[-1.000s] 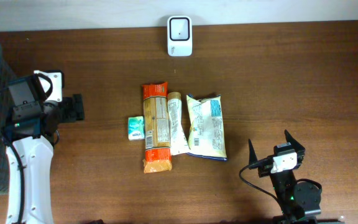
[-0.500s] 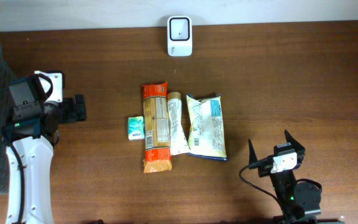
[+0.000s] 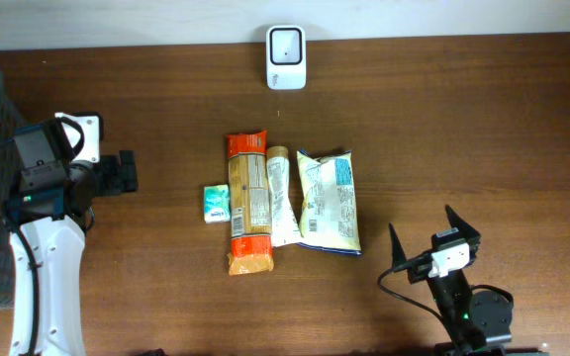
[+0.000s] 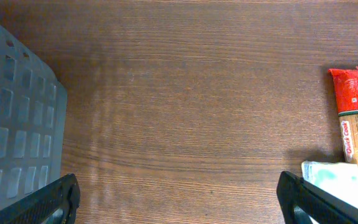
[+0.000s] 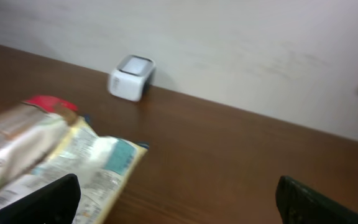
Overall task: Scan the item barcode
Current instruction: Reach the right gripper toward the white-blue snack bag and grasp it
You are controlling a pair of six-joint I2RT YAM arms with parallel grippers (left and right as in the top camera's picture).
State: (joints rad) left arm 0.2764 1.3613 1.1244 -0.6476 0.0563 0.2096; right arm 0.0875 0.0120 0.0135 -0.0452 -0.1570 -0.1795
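Four plastic food packets (image 3: 281, 203) lie together at centre, with the white box-shaped scanner (image 3: 286, 44) at twelve o'clock from them. The left gripper (image 3: 127, 172) at nine and the right gripper (image 3: 421, 220) at five both gape wide, empty.

A: What is your tabletop (image 3: 463, 119) made of?
B: Dark wood with visible grain, smooth, with a soft sheen.
A: And the scanner (image 3: 286, 44) at twelve o'clock?
B: You have glossy white plastic there. At the centre, your pasta pack (image 3: 247, 203) and snack bag (image 3: 329, 202) are crinkled, shiny film.
A: At nine o'clock?
B: Your basket (image 4: 11, 124): matt grey plastic lattice.
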